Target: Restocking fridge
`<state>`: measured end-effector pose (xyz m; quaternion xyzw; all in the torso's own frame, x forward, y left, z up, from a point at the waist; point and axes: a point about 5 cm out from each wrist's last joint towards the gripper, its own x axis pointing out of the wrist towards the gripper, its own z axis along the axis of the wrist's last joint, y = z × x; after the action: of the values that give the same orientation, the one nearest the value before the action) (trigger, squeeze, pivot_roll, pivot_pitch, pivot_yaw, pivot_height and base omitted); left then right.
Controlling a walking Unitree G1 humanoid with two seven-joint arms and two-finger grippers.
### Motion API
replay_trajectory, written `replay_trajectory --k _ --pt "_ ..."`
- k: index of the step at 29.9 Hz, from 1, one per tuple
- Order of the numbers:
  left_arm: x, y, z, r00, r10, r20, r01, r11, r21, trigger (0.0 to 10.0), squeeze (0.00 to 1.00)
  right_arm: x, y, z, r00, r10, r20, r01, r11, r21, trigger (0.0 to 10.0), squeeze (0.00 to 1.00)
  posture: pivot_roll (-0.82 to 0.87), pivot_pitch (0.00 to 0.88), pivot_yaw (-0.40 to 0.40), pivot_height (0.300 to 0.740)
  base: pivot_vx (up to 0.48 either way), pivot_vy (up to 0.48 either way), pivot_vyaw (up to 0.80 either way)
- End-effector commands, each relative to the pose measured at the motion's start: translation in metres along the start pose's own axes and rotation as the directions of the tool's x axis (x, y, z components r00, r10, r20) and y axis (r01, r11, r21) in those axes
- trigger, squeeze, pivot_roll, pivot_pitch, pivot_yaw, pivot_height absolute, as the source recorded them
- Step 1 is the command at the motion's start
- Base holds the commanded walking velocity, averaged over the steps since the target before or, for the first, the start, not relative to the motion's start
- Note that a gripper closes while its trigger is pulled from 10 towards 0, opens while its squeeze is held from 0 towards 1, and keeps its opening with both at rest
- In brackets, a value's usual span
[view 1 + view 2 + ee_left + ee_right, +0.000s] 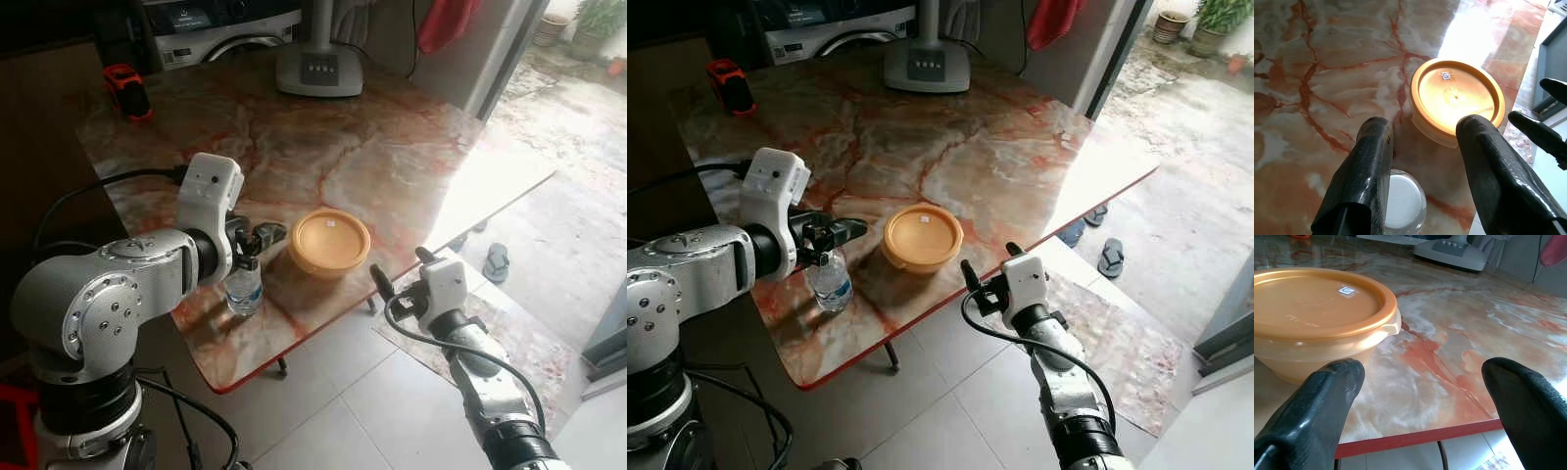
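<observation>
While both arms reach over the near edge of the table (392, 147), nothing is gripped yet. Left gripper (828, 237) hovers over the bottle (831, 282), which stands upright near the table's front edge w/ white cap (1403, 205) on; fingers (1369, 166) spread wide, cap sitting below and betw. them, no contact visible. Right gripper (397, 279) hangs just off the table edge, level w/ the top, also wide open, aimed just past the bowl (329, 242). Bowl is orange, lid on, small sticker on lid, just beside the bottle, apart from it by a narrow gap.

Judgement: early stage, both items on the table, fridge not in sight.

Risks from here:
- Left fingers come down off-centre on the cap → bottle tips; it's tall, narrow, close to the edge, so could roll off onto the tiles.
- A tipped bottle would likely hit the bowl, given how near they sit.
- Right gripper closing on the bowl rim only → lid may pop or the bowl pivots and slides; the marble looks slick.
- Right gripper pushing forward before closing → shoves the bowl into the bottle or the left fingers.
- Both arms working the same small patch → finger-to-finger clash.

Far side: fan base (319, 69) and a red-black object (127, 90), well clear.
</observation>
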<state>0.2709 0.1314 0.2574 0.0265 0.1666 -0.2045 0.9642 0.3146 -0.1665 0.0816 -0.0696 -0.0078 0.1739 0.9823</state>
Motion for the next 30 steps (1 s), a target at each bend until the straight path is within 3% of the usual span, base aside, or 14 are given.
replay_trajectory --k 1,9,10,11,19,28,30 --pt "-0.004 0.0 0.006 1.0 0.014 0.022 -0.014 1.0 0.017 0.0 0.0 0.0 0.0 -0.002 1.0 0.005 -0.012 -0.005 1.0 -0.002 10.0 0.0 0.09 0.106 -0.085 0.74 0.0 0.0 0.0" --pt "-0.005 0.001 0.007 1.0 0.023 0.018 -0.024 1.0 0.015 0.0 0.0 0.0 0.0 -0.003 1.0 0.009 -0.014 -0.009 1.0 0.0 10.0 0.0 0.09 0.106 -0.086 0.74 0.0 0.0 0.0" --pt "-0.006 0.001 0.007 1.0 0.019 0.016 -0.019 1.0 0.014 8.7 0.0 0.0 0.001 -0.003 1.0 0.01 -0.016 -0.01 1.0 -0.001 10.0 0.0 0.1 0.107 -0.088 0.74 0.0 0.0 0.0" --pt "-0.006 0.0 0.006 1.0 0.005 0.012 -0.005 1.0 0.014 10.0 0.0 0.0 0.001 -0.003 1.0 0.013 -0.018 -0.013 1.0 0.0 10.0 0.0 0.1 0.107 -0.088 0.74 0.0 0.0 0.0" --pt "-0.011 0.003 0.004 1.0 -0.019 -0.009 0.02 0.999 0.044 10.0 0.0 0.0 0.002 -0.004 1.0 0.018 -0.021 -0.018 1.0 0.005 10.0 0.0 0.1 0.104 -0.087 0.74 0.0 0.0 0.0" --pt "-0.015 0.002 0.0 0.998 -0.03 -0.051 0.036 0.991 0.13 10.0 0.0 0.001 0.003 -0.005 0.999 0.029 -0.025 -0.029 1.0 0.007 10.0 0.0 0.1 0.089 -0.079 0.74 0.0 0.0 0.0" --pt "-0.016 -0.004 0.005 0.997 -0.063 0.044 0.053 0.979 0.199 10.0 0.0 0.001 0.004 -0.006 0.999 0.031 -0.026 -0.031 0.999 0.009 10.0 0.0 0.1 0.085 -0.078 0.74 0.0 0.0 0.0"
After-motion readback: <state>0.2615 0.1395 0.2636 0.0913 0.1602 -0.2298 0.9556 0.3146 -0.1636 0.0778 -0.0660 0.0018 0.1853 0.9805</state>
